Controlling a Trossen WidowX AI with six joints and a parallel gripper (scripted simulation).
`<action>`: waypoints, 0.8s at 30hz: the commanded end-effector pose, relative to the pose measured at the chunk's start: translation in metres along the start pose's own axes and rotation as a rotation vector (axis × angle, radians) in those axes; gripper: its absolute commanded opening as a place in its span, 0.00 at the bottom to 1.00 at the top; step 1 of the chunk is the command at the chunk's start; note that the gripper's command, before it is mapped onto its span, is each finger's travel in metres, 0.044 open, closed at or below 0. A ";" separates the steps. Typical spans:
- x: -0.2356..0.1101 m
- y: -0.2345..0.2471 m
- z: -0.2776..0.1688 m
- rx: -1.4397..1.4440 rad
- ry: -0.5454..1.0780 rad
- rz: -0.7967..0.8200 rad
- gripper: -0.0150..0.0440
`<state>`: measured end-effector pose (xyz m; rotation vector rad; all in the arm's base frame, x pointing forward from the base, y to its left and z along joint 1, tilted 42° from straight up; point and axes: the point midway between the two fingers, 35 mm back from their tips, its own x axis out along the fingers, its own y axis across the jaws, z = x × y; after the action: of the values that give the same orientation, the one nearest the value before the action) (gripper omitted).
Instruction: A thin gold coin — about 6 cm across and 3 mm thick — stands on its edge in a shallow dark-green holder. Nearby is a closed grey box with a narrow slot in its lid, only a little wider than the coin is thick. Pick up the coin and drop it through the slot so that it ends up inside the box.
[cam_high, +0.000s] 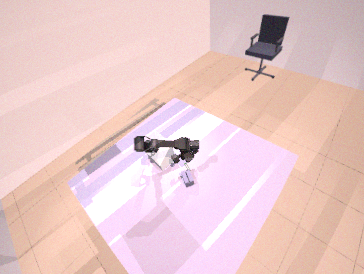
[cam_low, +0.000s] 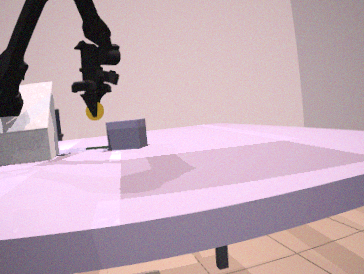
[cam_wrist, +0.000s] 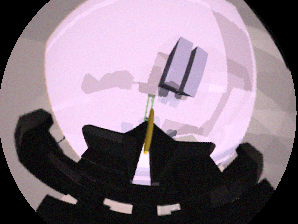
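The gold coin (cam_low: 101, 111) (cam_wrist: 149, 132) is on edge between the fingertips of my gripper (cam_low: 95, 113) (cam_wrist: 148, 123), which is shut on it. The coin hangs in the air, higher than the top of the grey box (cam_high: 188, 178) (cam_low: 126, 135) (cam_wrist: 178, 56). In the exterior view the box stands on the table to the right of the coin. In the wrist view it is ahead and to the right, turned at an angle, with its dark slot running lengthwise through the lid. The low dark-green holder (cam_low: 97, 148) (cam_wrist: 147, 107) lies beside the box, empty, partly hidden by the fingertips in the wrist view.
A large whitish block (cam_low: 26, 145) (cam_high: 162, 159) with a sloping top stands by the arm, left of the holder in the exterior view. A thin dark upright thing (cam_low: 59, 125) shows just behind it. The table's edge (cam_low: 200, 215) is in front. An office chair (cam_high: 265, 49) stands far off.
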<state>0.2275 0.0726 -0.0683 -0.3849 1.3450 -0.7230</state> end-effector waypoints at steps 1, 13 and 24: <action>-0.010 0.000 0.000 0.008 0.000 0.006 0.25; -0.012 0.005 0.006 0.154 0.000 0.007 0.25; -0.014 -0.002 0.028 0.153 0.001 0.012 0.25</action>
<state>0.2471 0.0771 -0.0551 -0.2565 1.2874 -0.8142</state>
